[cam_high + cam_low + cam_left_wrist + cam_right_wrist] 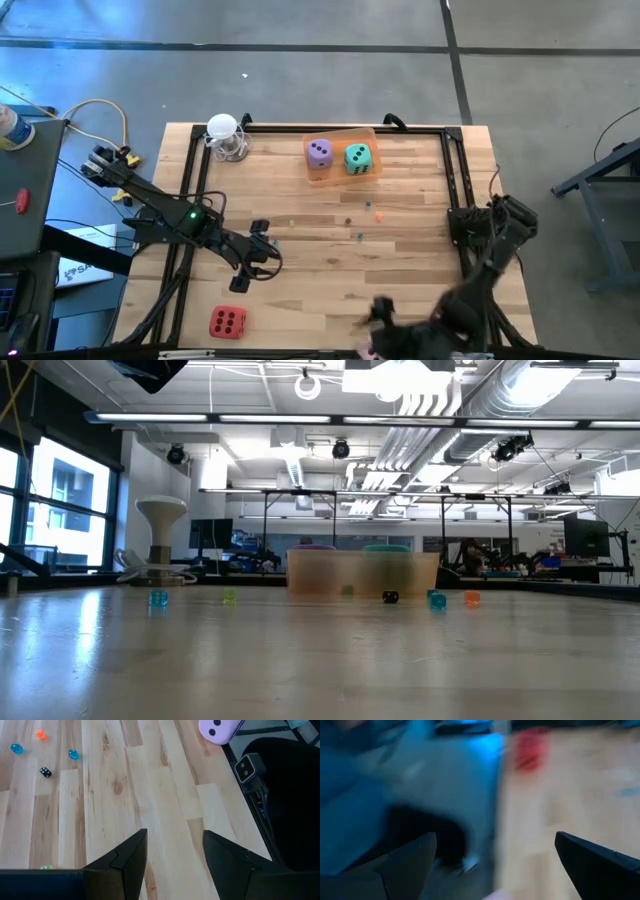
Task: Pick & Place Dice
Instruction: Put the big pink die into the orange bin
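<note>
High view: wooden table [330, 270] with a black frame around it. An orange translucent tray [341, 160] sits at the far edge, centre. Inside it, side by side, the purple die [319, 152] and the teal-green die [357, 158]. The red die [227, 322] lies alone on the bare wood near the front left corner, well apart from the tray. The pink die [220, 730] shows clearly in the left wrist view, at the table's edge by the black frame; in the high view it is mostly hidden under the right arm at the front edge.

Left gripper [250, 272] hovers over the left-centre of the table, between the tray and the red die, touching neither. Its wrist view shows the jaws apart with bare wood between them, nothing held.

Right gripper [375, 312] is high over the front edge, centre-right, arm folded down from the right side. Its wrist view is smeared; the jaws stand wide apart with nothing between them, and a red blur shows beyond.

Small coloured beads [362, 222] are scattered mid-table between the tray and the arms, with a tiny black die [45, 772] among them. A white stand [224, 136] sits at the far left corner.

Low view: tray [362, 572] seen level, the tops of the purple and teal-green dice just above its rim; beads [437, 599] in front.
</note>
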